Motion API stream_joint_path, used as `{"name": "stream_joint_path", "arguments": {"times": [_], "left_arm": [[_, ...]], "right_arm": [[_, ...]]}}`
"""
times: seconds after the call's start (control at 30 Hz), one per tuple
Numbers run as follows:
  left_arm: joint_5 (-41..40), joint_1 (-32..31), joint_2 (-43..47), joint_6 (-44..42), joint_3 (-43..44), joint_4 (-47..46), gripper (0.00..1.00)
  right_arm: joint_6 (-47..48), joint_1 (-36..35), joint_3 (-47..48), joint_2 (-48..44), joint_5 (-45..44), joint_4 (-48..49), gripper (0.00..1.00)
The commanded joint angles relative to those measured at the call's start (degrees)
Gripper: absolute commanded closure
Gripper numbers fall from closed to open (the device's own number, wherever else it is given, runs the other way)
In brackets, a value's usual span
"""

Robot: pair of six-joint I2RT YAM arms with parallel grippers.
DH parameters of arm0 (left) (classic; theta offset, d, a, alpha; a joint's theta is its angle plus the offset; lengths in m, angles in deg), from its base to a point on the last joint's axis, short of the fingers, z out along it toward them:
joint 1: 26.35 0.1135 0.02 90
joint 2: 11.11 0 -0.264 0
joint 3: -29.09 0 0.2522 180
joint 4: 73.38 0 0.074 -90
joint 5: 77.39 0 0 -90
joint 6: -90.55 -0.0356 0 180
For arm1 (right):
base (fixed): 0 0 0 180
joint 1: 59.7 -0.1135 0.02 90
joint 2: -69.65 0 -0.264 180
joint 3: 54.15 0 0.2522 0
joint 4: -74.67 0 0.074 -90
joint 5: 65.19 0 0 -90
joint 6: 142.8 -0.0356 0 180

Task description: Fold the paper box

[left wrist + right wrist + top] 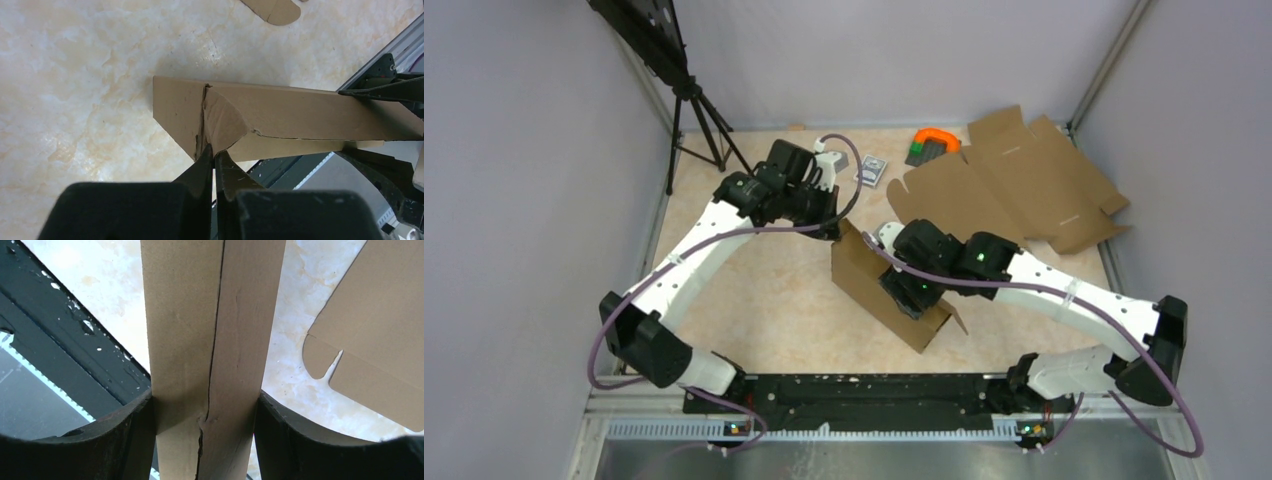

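1. Paper box [861, 272] stands on edge near the middle of the bench [764, 300]. It is half-formed and slants from far-left to near-right.
2. Right jaws straddle the box and clamp it across its narrow width, with both fingers [125, 435] pressed flat against the cardboard.
3. Left jaws are fully closed. Their fingertips [202, 167] touch the box's far-left corner at a creased, rounded flap, but I cannot tell whether any cardboard is nipped between them.
4. Flat cardboard sheet [1014, 185] lies spread at the far right of the bench, beyond the box.
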Motion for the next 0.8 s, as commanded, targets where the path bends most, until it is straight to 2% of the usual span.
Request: {"name": "stream_joint_path", "arguments": {"times": [0.0,0.17,0.3,0.4,0.77], "left_arm": [[1.4,-0.8,-1.2,0.5,3.9,2.4,1.0],[1.6,-0.8,-3.5,0.3,6.8,5.5,1.0],[0.9,-0.8,-5.5,-1.3,10.0,10.3,1.0],[-0.8,-0.8,-3.9,-2.7,8.7,9.5,1.0],[1.9,-0.7,0.5,-6.4,2.1,6.3,1.0]], "right_arm": [[0.9,-1.8,3.2,2.9,-1.6,-1.6,0.45],[1.1,-4.5,6.4,6.9,-6.8,-5.1,0.45],[0.8,-4.7,6.2,6.3,-5.2,-3.5,0.45],[0.8,-4.6,5.6,5.5,-4.7,-3.3,0.45],[0.9,-4.7,3.7,3.9,-3.6,-3.5,0.43]]}}
